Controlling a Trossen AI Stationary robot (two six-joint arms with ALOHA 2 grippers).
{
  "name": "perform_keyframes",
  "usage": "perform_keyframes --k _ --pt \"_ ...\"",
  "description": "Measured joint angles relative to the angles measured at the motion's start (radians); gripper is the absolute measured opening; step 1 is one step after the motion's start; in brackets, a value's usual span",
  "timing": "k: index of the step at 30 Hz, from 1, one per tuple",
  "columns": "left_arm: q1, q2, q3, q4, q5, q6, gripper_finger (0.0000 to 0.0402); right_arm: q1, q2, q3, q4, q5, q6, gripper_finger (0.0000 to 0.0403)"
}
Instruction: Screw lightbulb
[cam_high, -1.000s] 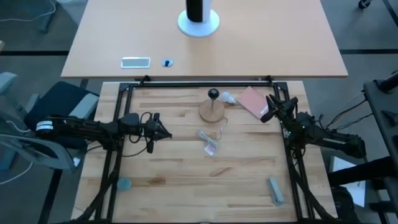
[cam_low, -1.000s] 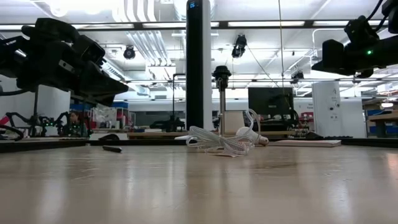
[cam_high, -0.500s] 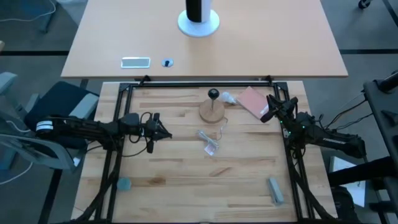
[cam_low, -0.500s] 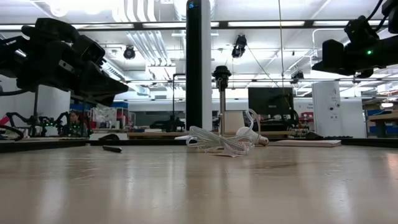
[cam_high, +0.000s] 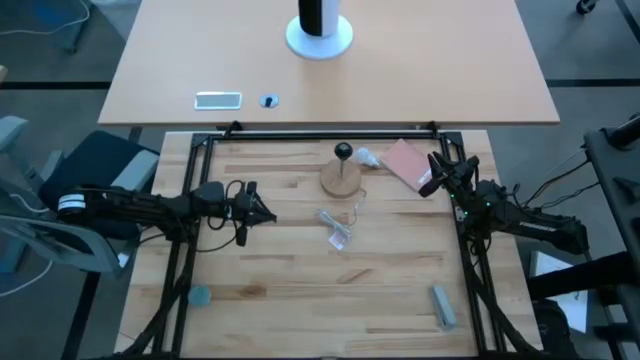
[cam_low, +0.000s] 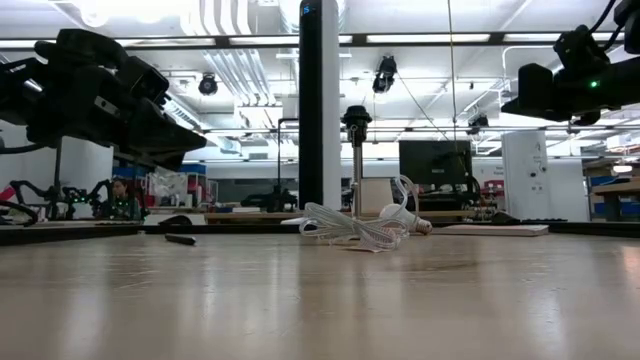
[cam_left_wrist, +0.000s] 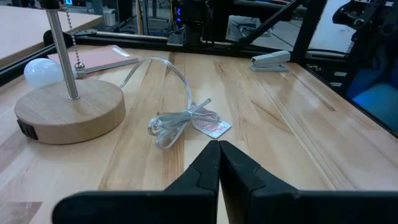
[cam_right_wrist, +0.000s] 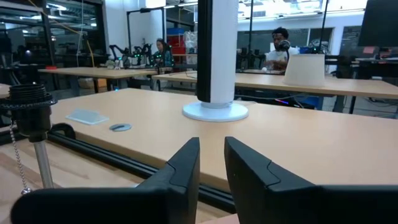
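My right end effector (cam_high: 433, 172), fingers slightly parted and empty, sits nearer the lightbulb (cam_high: 365, 157), which probably lies base to the right; left end effector (cam_high: 262, 214) is clenched.

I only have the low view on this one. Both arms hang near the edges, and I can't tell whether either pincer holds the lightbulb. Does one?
Observer: No. From above, the lightbulb lies on the table between the lamp's wooden base and a pink notebook, clear of both arms.
Reviewer: How does the left pincer stand?
Observer: Its own wrist view shows the left pincer shut with nothing in it, pointing toward the coiled cable.
Reviewer: And the right one?
Observer: The right pincer has a narrow gap between its fingers and holds nothing. It sits by the notebook's right edge.
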Motion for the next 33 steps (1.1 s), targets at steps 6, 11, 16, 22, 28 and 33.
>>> perform_keyframes --k 6,11,16,22,28,33 --pt "0.0 0.0 0.0 0.0 0.0 0.0 0.0 0.0 0.0 0.0 0.0 0.0 0.0 0.0052" --pt "0.0 0.0 0.0 0.0 0.0 0.0 0.0 0.0 0.0 0.0 0.0 0.0 0.0 0.005" --pt "0.0 0.0 0.0 0.0 0.0 0.0 0.0 0.0 0.0 0.0 0.0 0.0 0.0 0.0061" --pt "0.0 0.0 0.0 0.0 0.0 0.0 0.0 0.0 0.0 0.0 0.0 0.0 0.0 0.0071" --pt "0.0 0.0 0.0 0.012 0.0 -0.021 0.0 0.0 0.0 0.0 0.001 0.0 -0.02 0.0071" --pt "0.0 0.0 0.0 0.185 0.0 -0.378 0.0 0.0 0.0 0.0 0.001 0.0 -0.019 0.0059"
